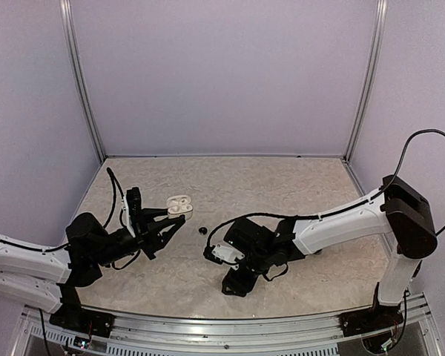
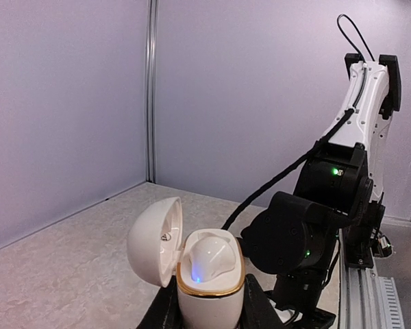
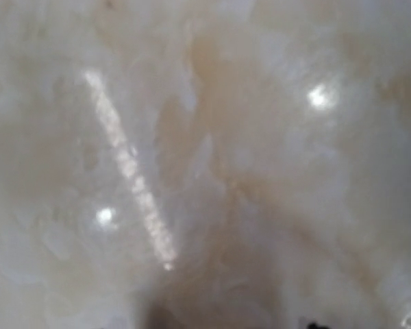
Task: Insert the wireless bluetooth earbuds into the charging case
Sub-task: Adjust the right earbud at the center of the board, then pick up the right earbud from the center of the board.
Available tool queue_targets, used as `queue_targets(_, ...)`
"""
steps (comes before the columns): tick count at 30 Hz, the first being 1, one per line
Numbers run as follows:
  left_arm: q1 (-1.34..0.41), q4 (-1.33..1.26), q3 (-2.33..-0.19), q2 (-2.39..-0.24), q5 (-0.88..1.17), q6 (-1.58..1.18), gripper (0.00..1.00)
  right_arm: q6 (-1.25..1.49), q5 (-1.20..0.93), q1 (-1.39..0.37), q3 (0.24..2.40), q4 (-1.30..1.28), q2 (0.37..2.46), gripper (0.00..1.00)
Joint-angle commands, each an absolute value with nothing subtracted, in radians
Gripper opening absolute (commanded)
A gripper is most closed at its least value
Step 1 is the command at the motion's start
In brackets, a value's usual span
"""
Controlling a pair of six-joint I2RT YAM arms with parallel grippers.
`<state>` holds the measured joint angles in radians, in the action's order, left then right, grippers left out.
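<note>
Though near right hand (image 1: 209, 254), earbud (image 1: 202, 231) mid-table (image 1: 282, 189).

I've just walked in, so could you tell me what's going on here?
The left gripper is clamped on the white charging case, its lid open. One black earbud lies on the table between the two arms. The right arm is bent low beside it; I cannot tell whether its jaws are open. No second earbud shows.

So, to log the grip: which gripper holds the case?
The left gripper, clamped on the open case; the right arm is down at the table, apart from it.
</note>
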<state>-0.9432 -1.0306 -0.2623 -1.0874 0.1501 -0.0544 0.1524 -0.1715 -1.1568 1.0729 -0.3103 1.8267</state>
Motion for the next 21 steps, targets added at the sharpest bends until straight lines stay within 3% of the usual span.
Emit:
queue_targets(1,-0.935,-1.072,-0.262,-1.092,0.156,-0.045,0.08,0.181,-0.048,-1.184,1.1,-0.374,1.826,0.64)
queue_targets(8,-0.936,-1.074,-0.265,-1.097,0.156,-0.041,0.08,0.211,0.03,-1.166,1.081,-0.411,1.849,0.62)
queue_targets(21,-0.932,-1.083,-0.264,-1.104,0.161,-0.04,0.08,0.107,-0.06,-1.127,1.037,-0.416,1.789,0.53)
